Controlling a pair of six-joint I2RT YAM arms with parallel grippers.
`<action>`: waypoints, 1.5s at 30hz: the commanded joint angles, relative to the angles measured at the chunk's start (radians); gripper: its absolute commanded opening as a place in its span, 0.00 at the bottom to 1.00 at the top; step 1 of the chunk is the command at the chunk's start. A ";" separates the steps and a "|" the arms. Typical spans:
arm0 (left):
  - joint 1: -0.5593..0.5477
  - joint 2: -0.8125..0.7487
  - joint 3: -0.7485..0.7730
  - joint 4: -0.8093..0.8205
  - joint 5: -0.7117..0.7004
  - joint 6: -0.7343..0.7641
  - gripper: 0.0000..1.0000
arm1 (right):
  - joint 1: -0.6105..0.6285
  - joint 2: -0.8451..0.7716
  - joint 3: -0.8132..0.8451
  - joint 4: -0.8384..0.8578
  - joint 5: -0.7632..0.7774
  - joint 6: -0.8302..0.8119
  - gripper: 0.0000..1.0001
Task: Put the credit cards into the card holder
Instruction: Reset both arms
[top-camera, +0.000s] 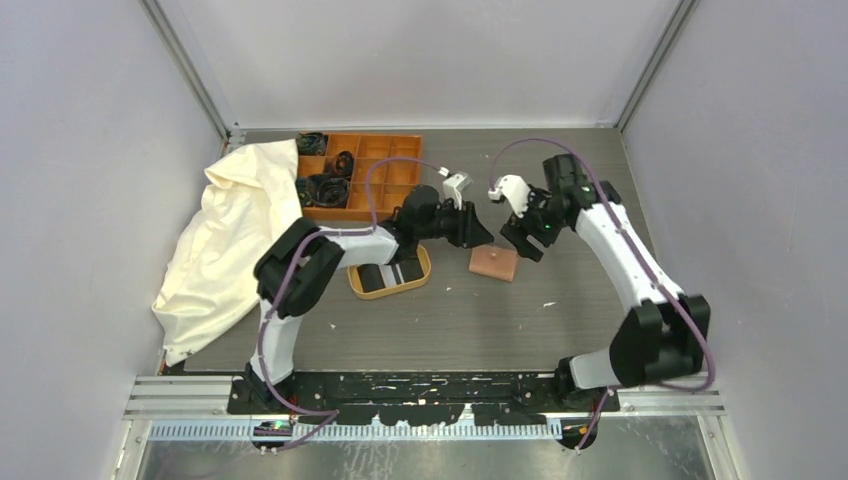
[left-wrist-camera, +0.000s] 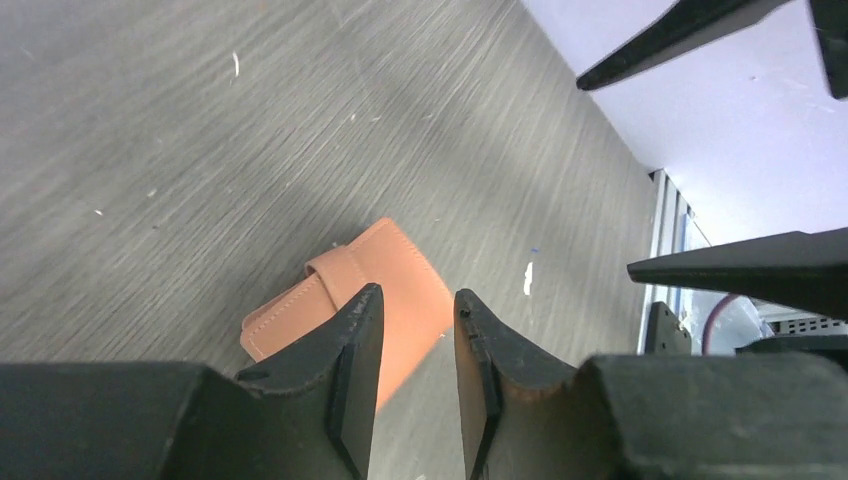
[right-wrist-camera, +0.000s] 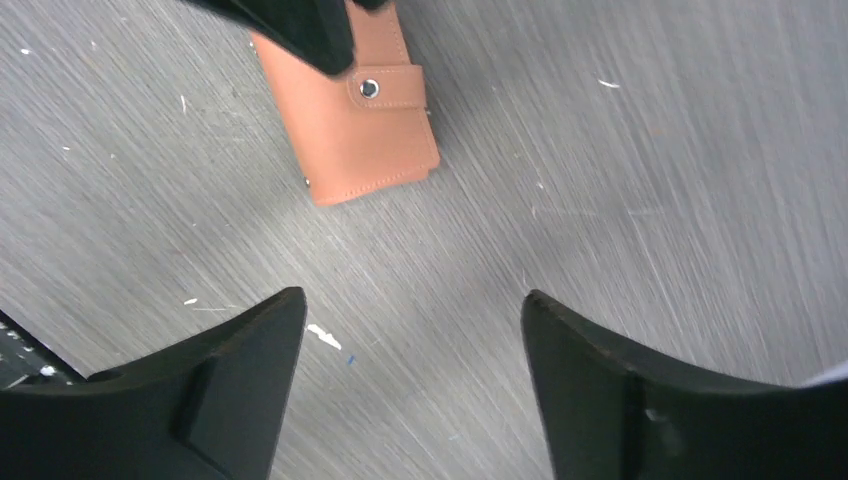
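here, the card holder (top-camera: 493, 263) lies flat on the grey desk (top-camera: 480, 320), just to the right of the oval wooden tray (top-camera: 356, 287), apart from it. it is folded closed, its strap laid across the front with the metal snap showing in the right wrist view. nothing holds it.

the left gripper (left-wrist-camera: 418, 294) hangs just above the card holder's left part. its fingers (left-wrist-camera: 350, 350) are parted by a narrow gap with nothing between them; in the left wrist view the brown leather shows through that gap below. whether the fingertips touch the leather i cannot tell.

the right gripper (right-wrist-camera: 410, 300) hovers over bare desk close beside the card holder, its jaws spread wide and empty. one black finger of the left gripper cuts across the top of the right wrist view, over the card holder's corner.

the credit cards (top-camera: 375, 278) rest in the oval wooden tray, dark ones with a pale one among them, partly hidden under the left arm.

further back stands an orange compartment box (top-camera: 385, 150) with dark items in some cells, and a cream cloth (top-camera: 235, 240) lies crumpled along the desk's left side.
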 joint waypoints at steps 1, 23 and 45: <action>-0.004 -0.235 -0.066 -0.065 -0.068 0.135 0.34 | -0.112 -0.209 -0.048 0.081 -0.096 0.151 0.95; 0.238 -1.257 -0.122 -0.972 -0.109 0.255 1.00 | -0.352 -0.610 0.269 0.122 -0.104 1.177 0.99; 0.242 -1.456 -0.314 -1.045 -0.232 0.312 1.00 | -0.352 -0.685 0.132 0.149 -0.081 1.123 0.99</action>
